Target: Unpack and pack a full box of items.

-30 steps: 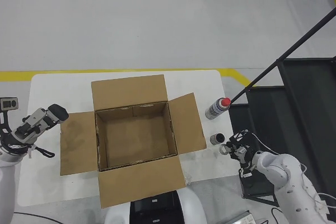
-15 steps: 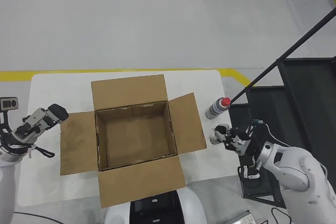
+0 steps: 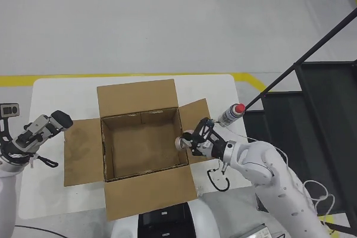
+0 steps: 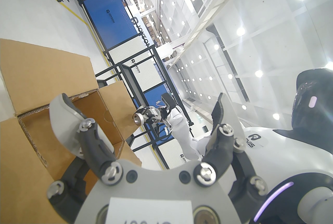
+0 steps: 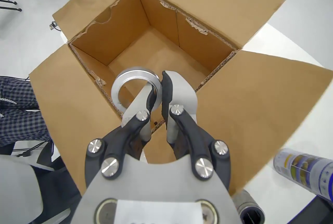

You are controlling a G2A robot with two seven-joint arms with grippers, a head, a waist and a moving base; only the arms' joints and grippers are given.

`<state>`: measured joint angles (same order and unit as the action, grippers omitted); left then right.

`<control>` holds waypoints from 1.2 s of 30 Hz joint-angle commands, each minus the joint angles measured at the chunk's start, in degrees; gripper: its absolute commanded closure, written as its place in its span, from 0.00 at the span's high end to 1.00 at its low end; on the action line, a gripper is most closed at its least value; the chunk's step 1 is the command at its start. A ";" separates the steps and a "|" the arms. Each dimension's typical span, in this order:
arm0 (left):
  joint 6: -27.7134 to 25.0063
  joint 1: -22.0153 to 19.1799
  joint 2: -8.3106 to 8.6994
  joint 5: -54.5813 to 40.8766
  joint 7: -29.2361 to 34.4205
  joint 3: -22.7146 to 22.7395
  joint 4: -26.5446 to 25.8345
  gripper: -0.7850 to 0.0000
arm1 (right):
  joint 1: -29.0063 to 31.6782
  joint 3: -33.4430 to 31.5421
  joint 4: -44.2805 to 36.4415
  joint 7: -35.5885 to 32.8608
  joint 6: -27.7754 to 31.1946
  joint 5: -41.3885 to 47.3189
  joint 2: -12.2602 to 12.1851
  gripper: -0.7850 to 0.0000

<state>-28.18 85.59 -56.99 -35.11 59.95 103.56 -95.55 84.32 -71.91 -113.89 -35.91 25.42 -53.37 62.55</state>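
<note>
The right gripper is clamped on a metal ring and holds it above the right rim of the open cardboard box at mid-frame in the top view. The left gripper hangs at the table's left edge with its fingers spread apart. A spray can lies right of the box.

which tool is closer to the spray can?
Right. Right tool, holding a metal ring, is at the box wall nearest the spray can; left tool is beyond the opposite flap.
</note>
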 commanded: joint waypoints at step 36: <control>0.00 0.00 0.00 0.00 0.00 0.00 0.00 1.00 | 9.77 -12.82 -2.96 6.44 12.88 2.29 -1.68 1.00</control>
<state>-28.18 85.59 -56.99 -35.11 59.95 103.56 -95.55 90.91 -78.91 -116.20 -30.98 35.56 -52.84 61.33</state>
